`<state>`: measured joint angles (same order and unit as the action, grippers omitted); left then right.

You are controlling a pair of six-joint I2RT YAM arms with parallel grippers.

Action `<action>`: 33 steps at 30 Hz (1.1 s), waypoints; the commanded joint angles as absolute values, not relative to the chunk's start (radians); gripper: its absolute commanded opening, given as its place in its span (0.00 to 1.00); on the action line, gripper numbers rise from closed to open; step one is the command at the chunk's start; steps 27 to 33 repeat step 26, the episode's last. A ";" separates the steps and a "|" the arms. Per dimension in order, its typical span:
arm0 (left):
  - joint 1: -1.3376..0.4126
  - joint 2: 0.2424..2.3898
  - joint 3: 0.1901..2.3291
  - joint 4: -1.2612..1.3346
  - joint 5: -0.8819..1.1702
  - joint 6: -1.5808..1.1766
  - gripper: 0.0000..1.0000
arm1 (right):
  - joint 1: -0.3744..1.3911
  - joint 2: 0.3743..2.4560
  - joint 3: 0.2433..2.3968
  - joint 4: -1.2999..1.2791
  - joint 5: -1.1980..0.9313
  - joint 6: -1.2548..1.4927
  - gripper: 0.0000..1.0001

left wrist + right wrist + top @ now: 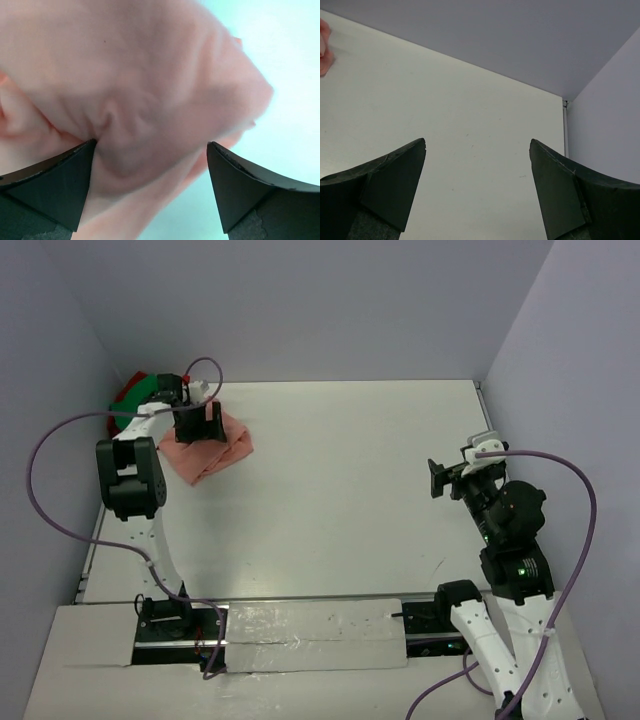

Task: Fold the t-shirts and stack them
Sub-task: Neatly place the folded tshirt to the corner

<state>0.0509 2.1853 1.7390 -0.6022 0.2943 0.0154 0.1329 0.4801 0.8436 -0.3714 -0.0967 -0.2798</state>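
Plainly, the main risk sits at the left tool (150, 145). Its jaws stand wide apart directly over the salmon-pink t-shirt (140, 75) and grip nothing, yet the cloth bulges up between them and one fingertip (60, 180) rests right against a crease. If the tool lifts from here, I judge the fabric could snag on that tip and be dragged up, pulling the fold open.

A second risk is a poor stack. In the top view the pink shirt lies in the upper left of the frame, just right of the green t-shirt (140, 392) and the dark red t-shirt (121, 397), which are bunched in the far upper-left corner against the wall. The arm hides the line between them, so I cannot tell whether the pink one overlaps them. It looks more beside them than on top, and a careless nudge could leave the pile lopsided.

From above, the pink shirt reads as a compact, roughly square bundle turned cornerwise. It is soft and rumpled, with puffy rounded edges rather than flat creases.

At the middle right of the top view, the right tool (437, 478) hangs above bare table (350, 490), its jaws wide and holding nothing.
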 commanded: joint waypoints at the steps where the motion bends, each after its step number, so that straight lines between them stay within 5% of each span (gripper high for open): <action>1: 0.012 1.978 1.680 -0.511 0.397 0.009 0.99 | 0.135 0.541 0.877 -0.388 -0.115 -0.264 0.91; 15: -0.037 1.036 0.892 0.202 0.175 -0.150 0.99 | 0.135 0.781 0.954 -0.358 -0.274 -0.212 0.91; 23: -0.031 0.957 0.430 0.561 0.095 -0.057 0.99 | 0.137 0.910 0.859 -0.180 -0.327 -0.230 0.87; 33: -0.026 1.044 0.387 0.644 0.084 -0.057 0.99 | 0.137 0.965 0.845 -0.126 -0.325 -0.212 0.87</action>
